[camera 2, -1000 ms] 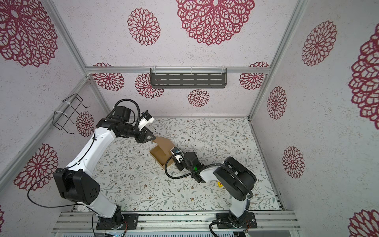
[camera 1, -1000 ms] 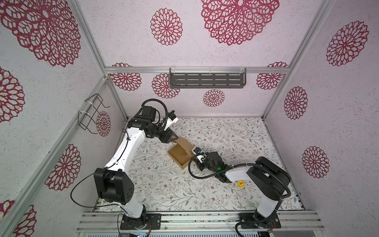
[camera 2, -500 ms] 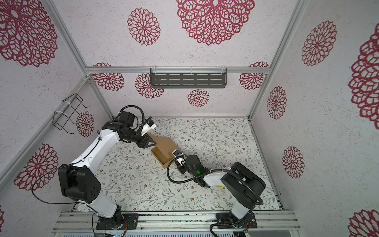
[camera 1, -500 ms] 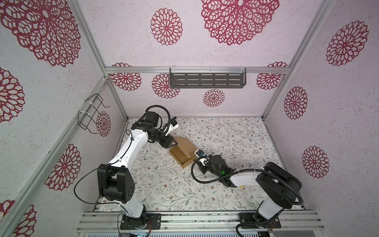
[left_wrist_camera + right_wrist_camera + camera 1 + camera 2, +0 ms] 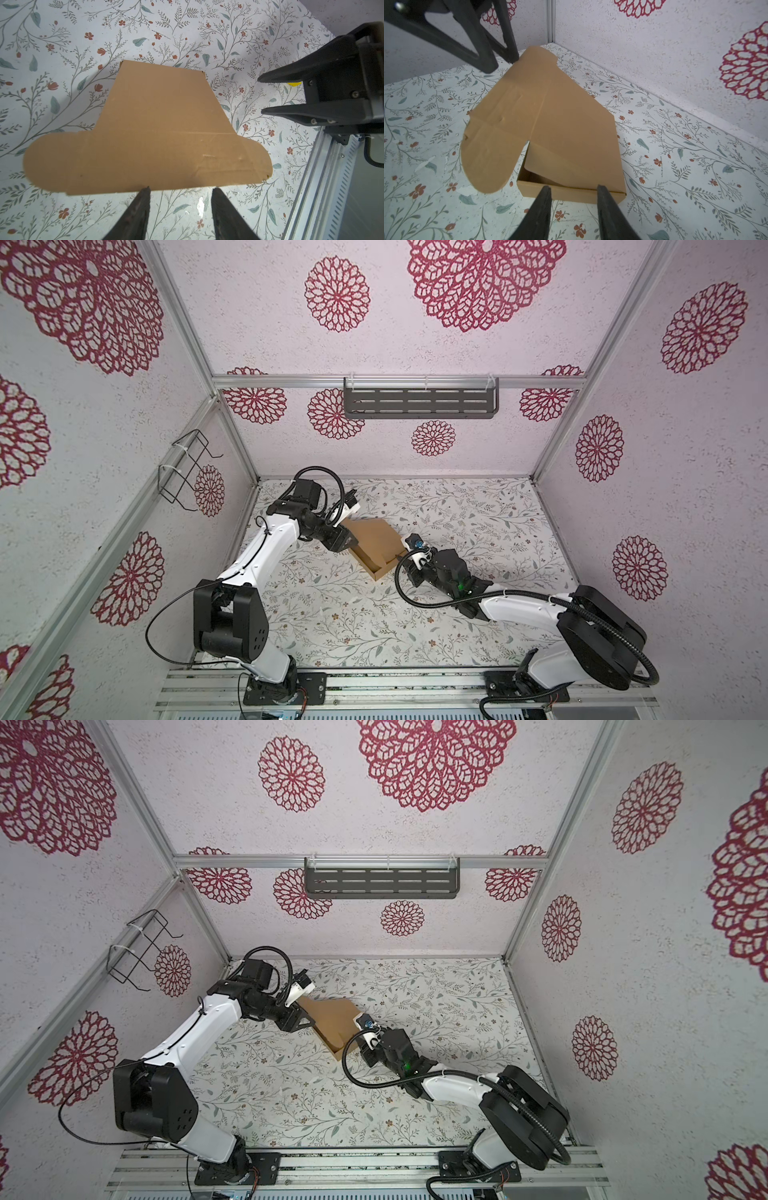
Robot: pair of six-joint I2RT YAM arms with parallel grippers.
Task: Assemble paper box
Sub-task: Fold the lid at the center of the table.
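Note:
The paper box point(image 5: 374, 537) point(image 5: 328, 1015) is a shallow tan cardboard box on the floral table. Its lid point(image 5: 550, 116) hangs slanted over the tray, with round ear flaps sticking out at both sides point(image 5: 166, 135). My left gripper point(image 5: 347, 541) point(image 5: 305, 1021) point(image 5: 180, 188) is open at the lid's free edge. One of its fingertips point(image 5: 146, 190) is right at that edge, and nothing is between the jaws. My right gripper point(image 5: 409, 570) point(image 5: 365, 1052) point(image 5: 573, 187) is open and faces the box's low side wall, just short of it. Each gripper also shows in the other wrist view: the left gripper point(image 5: 502, 63), the right gripper point(image 5: 260, 95).
A small yellow thing point(image 5: 294, 83) lies on the table behind my right gripper. A dark slotted shelf point(image 5: 419, 402) hangs on the back wall and a wire basket point(image 5: 187, 468) on the left wall. An aluminium rail point(image 5: 374, 684) runs along the table's front edge.
The left gripper has come down to the lid's edge, and the lid has dropped from upright to slanting over the tray. The right arm has stretched out while its gripper stayed beside the box.

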